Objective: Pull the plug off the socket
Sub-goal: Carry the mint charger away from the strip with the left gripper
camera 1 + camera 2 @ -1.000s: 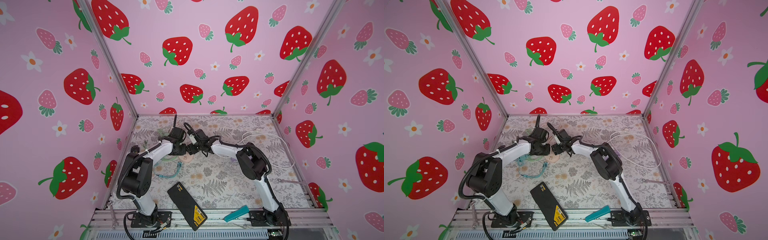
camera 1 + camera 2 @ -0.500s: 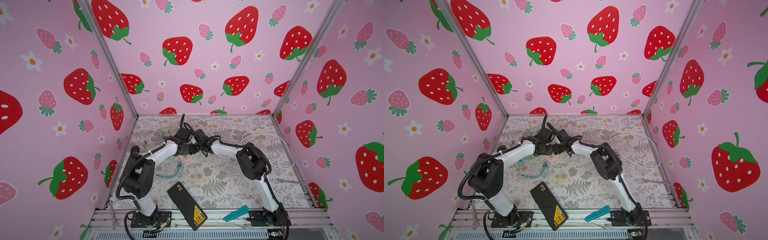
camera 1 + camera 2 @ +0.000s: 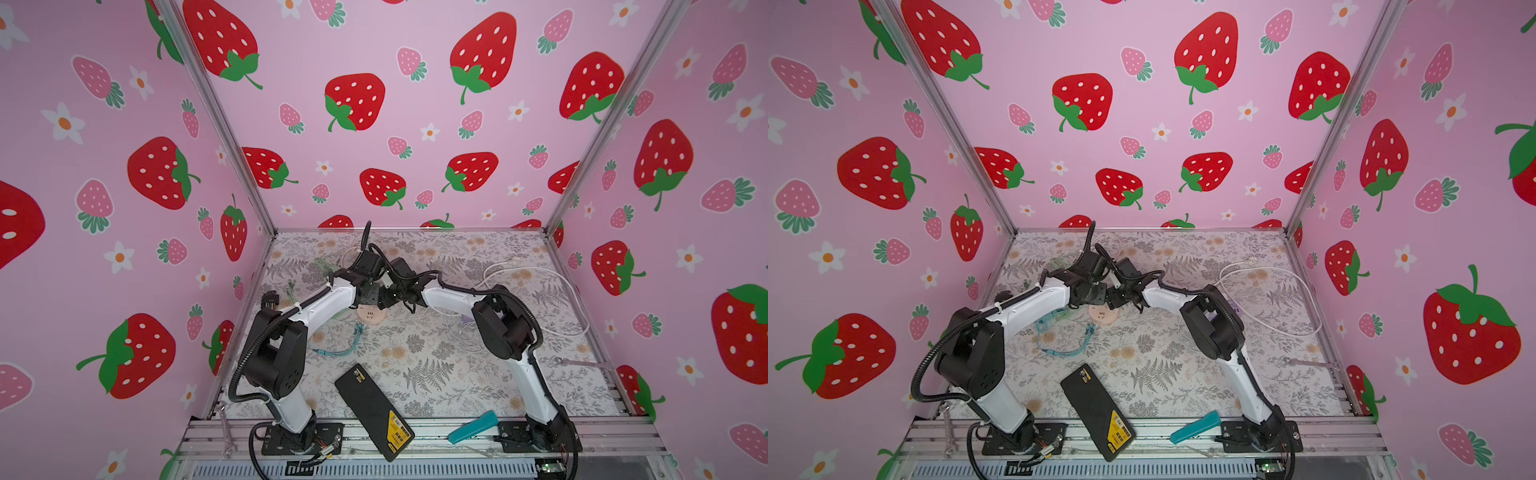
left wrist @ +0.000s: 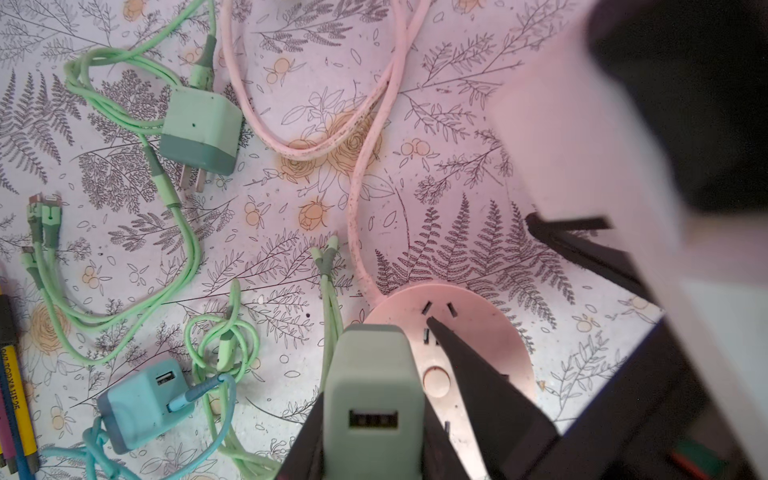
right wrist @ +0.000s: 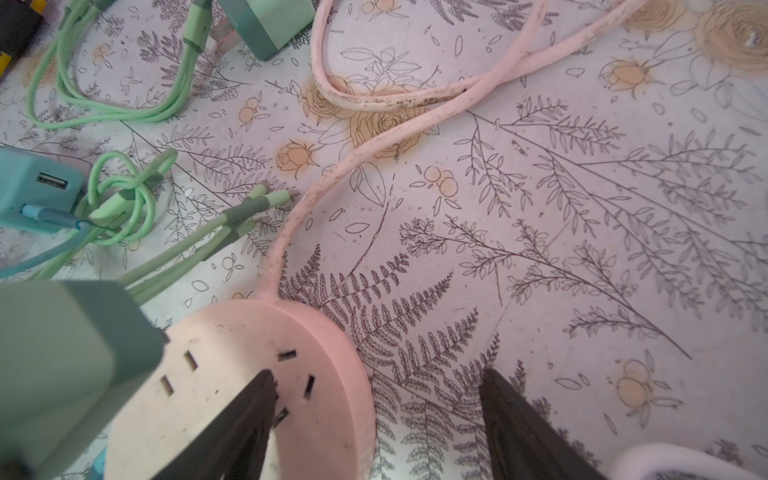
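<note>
The left gripper (image 4: 376,357) was clamped on the green plug (image 4: 372,399), held at the edge of the pink socket (image 4: 490,328); whether its prongs had cleared was hidden. Beyond it the right gripper (image 5: 376,374) stood parted, one finger (image 5: 249,411) pressing the socket's face, so the pull seemed underway and needed a straight lift away.

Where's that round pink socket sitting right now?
In both top views the pink socket lies near the middle of the floral table, just in front of where the two arms meet. The green plug is by its rim.
</note>
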Robot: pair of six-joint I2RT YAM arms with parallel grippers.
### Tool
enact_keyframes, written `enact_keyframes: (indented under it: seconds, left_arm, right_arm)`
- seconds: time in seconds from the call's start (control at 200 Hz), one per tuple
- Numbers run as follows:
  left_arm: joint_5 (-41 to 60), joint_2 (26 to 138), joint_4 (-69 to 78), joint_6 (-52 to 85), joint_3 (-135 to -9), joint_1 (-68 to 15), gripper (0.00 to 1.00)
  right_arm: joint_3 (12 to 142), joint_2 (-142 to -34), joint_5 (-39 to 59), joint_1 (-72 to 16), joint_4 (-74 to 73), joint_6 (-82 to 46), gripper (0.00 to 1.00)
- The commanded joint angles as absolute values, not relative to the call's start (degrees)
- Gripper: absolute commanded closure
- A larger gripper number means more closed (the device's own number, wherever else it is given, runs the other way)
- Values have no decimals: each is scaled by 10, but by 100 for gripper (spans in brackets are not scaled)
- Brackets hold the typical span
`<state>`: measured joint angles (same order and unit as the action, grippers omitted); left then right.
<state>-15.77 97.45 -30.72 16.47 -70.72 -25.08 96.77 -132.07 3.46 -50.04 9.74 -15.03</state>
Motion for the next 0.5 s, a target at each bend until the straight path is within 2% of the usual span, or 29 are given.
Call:
enact_keyframes:
  seconds: [0.0, 0.22, 0.49]
  left_arm:
    - [-122, 932, -309, 179, -708, -228, 90]
    - [-18, 910, -331, 178, -732, -156, 90]
    - [66, 966, -310, 186, -790, -109, 90]
  right_arm:
    - [911, -1413, -54, -495, 288, -119, 21]
    - [905, -1389, -40, -494, 265, -121, 21]
    - [931, -1359, -49, -494, 249, -126, 21]
